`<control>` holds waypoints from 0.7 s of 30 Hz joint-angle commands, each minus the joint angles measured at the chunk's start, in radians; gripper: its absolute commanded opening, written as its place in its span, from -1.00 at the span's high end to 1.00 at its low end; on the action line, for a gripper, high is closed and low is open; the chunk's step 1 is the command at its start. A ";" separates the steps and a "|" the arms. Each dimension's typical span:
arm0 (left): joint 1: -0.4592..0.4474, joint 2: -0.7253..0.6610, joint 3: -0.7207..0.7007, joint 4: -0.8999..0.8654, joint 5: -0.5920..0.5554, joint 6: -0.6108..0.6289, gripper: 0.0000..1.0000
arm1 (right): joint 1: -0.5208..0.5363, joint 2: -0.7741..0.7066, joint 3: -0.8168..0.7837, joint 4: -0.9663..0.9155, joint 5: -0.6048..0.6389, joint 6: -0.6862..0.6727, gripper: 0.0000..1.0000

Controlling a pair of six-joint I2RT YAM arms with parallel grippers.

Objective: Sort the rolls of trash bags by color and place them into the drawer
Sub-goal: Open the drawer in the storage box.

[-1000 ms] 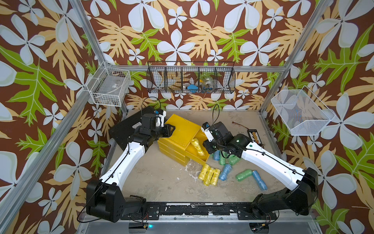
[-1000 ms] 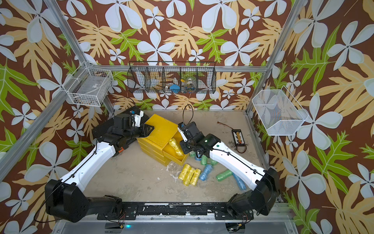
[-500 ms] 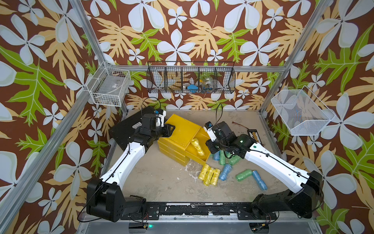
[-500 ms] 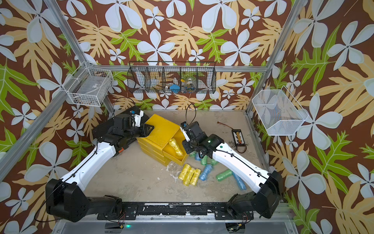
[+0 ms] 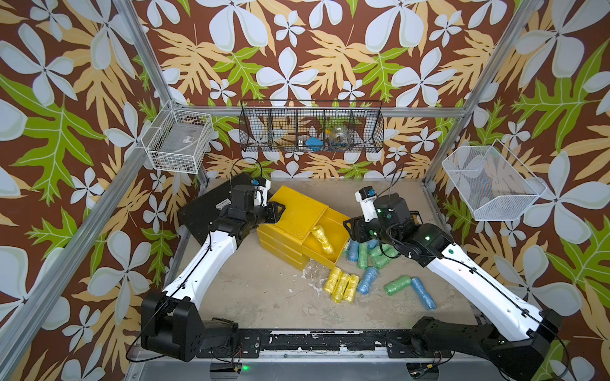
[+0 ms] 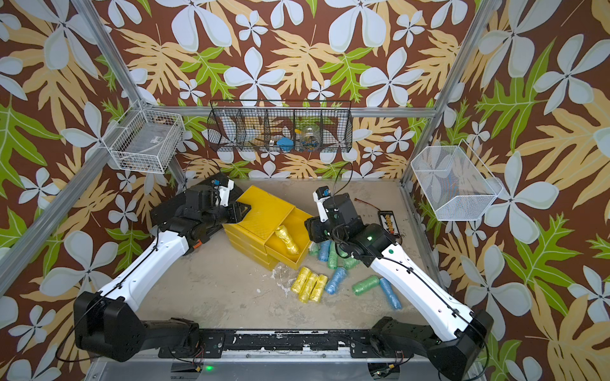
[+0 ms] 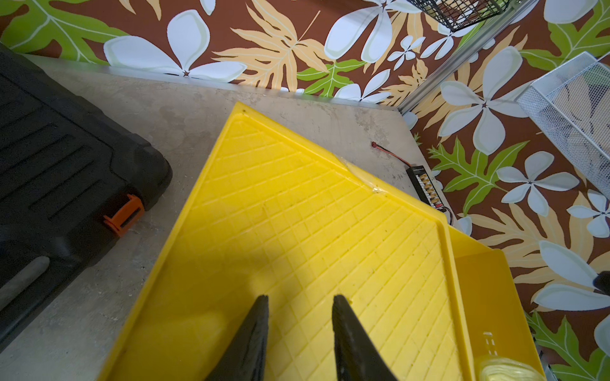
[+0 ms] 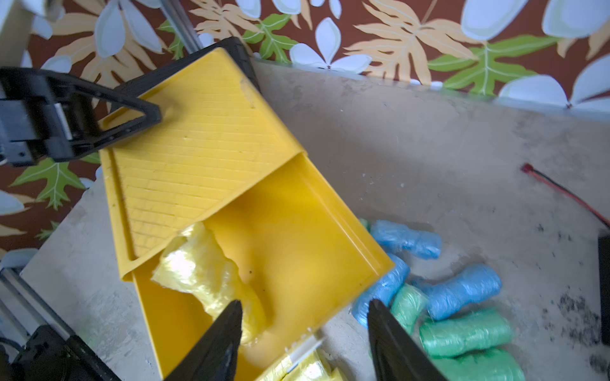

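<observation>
The right gripper (image 8: 303, 305) hangs spread and empty over the open top drawer (image 5: 335, 227), where one yellow roll (image 5: 321, 239) lies. The left gripper (image 5: 280, 208), partly open, bears on the chest (image 5: 297, 211). Best pinch one of the three yellow rolls (image 5: 341, 288) just nearer, crosswise at its middle.

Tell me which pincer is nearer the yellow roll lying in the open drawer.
Right. The right pincer hangs open just above the yellow roll in the drawer; the left pincer sits over the chest's top by its left edge, well away.
</observation>
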 commanded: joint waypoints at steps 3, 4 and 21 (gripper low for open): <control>0.002 -0.011 0.003 -0.039 0.007 -0.006 0.27 | -0.143 -0.154 -0.232 0.165 -0.247 0.232 -0.27; 0.003 -0.010 0.003 -0.040 0.008 -0.005 0.27 | -0.163 -0.178 -0.277 0.212 -0.300 0.276 -0.28; 0.002 -0.019 -0.003 -0.040 0.022 -0.006 0.27 | -0.288 -0.276 -0.735 0.816 -0.663 0.815 -0.21</control>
